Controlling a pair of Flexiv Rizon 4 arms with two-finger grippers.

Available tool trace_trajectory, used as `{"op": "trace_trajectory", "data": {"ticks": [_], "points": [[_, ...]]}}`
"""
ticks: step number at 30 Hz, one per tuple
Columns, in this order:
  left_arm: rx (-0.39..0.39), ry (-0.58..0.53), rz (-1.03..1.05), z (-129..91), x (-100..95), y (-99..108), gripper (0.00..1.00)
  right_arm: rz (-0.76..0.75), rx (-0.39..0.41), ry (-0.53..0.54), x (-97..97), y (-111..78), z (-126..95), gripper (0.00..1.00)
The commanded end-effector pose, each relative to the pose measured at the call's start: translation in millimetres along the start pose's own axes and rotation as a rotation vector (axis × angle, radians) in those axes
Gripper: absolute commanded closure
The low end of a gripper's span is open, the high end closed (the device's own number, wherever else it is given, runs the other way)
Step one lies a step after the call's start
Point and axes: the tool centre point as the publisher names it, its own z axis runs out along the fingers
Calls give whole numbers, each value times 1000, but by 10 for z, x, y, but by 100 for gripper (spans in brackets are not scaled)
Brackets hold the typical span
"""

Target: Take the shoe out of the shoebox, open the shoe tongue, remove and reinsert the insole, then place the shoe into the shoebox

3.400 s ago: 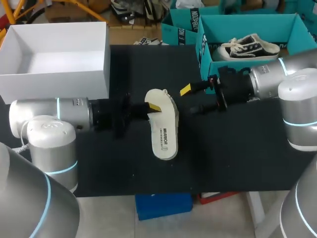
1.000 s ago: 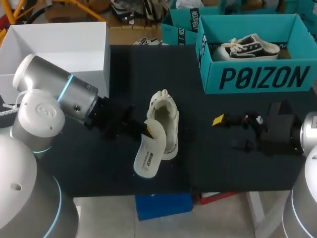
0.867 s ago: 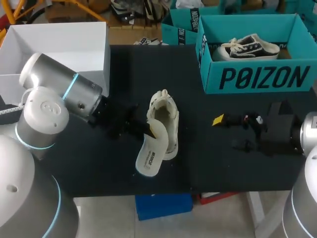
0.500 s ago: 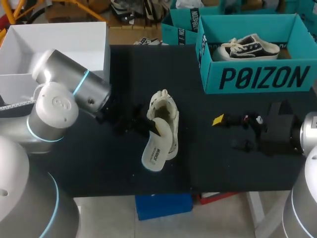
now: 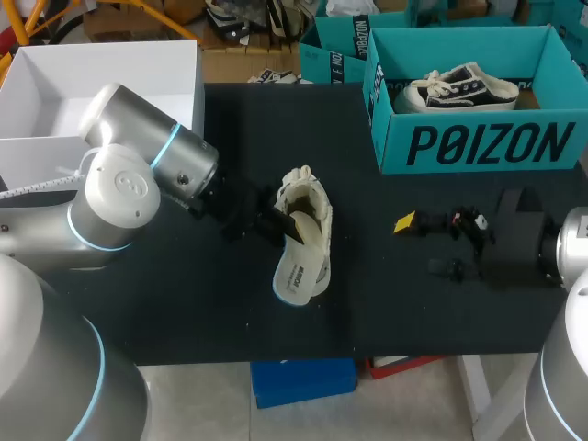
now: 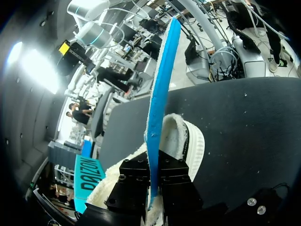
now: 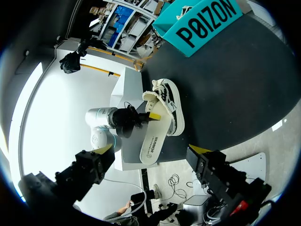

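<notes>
Tabletop (image 5: 441, 312) is black; left gripper (image 6: 153, 162) clamps insole (image 6: 162, 80) over shoe (image 5: 310, 196), right gripper (image 7: 151, 149) spread.

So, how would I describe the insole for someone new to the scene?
At the middle of the black table lies a cream shoe. The insole is the flat piece slanting over it, pinched by the left claw; only it is thin, with a blue underside.

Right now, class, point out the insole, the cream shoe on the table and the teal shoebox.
insole (image 5: 294, 274), head view, on its printed middle.
cream shoe (image 5: 305, 188), head view, on its fluffy upper end.
teal shoebox (image 5: 482, 145), head view, on its front wall.
</notes>
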Motion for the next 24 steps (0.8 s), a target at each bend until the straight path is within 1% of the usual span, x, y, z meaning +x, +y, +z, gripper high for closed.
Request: {"op": "trace_trajectory", "data": {"ticks": [1, 9, 15, 16, 17, 18, 19, 20, 21, 22, 23, 24], "points": [[-5, -1, 0, 58, -16, 52, 100, 0, -4, 4, -5, -10, 5, 0], [-29, -9, -5, 44, -41, 152, 100, 0, -4, 4, -5, -10, 5, 0], [-39, -11, -3, 11, -59, 164, 100, 0, -4, 4, -5, -10, 5, 0], [-40, -11, -3, 4, -59, 163, 93, 0, -4, 4, -5, -10, 5, 0], [-42, -11, -3, -2, -58, 161, 71, 0, -4, 4, -5, -10, 5, 0], [-44, -11, -4, -11, -55, 158, 55, 0, -4, 4, -5, -10, 5, 0], [-46, -11, -4, -19, -53, 154, 51, 0, -4, 4, -5, -10, 5, 0], [-47, -12, -5, -27, -50, 146, 39, 0, -4, 4, -5, -10, 5, 0], [-48, -14, -5, -36, -49, 136, 20, 0, -4, 4, -5, -10, 5, 0], [-49, -15, -5, -44, -51, 123, 7, 0, -4, 4, -5, -10, 5, 0], [-49, -18, -4, -54, -60, 102, 2, 0, -4, 4, -5, -10, 5, 0], [-46, -23, -2, -58, -66, 83, 2, 0, -4, 4, -5, -10, 5, 0]]}}
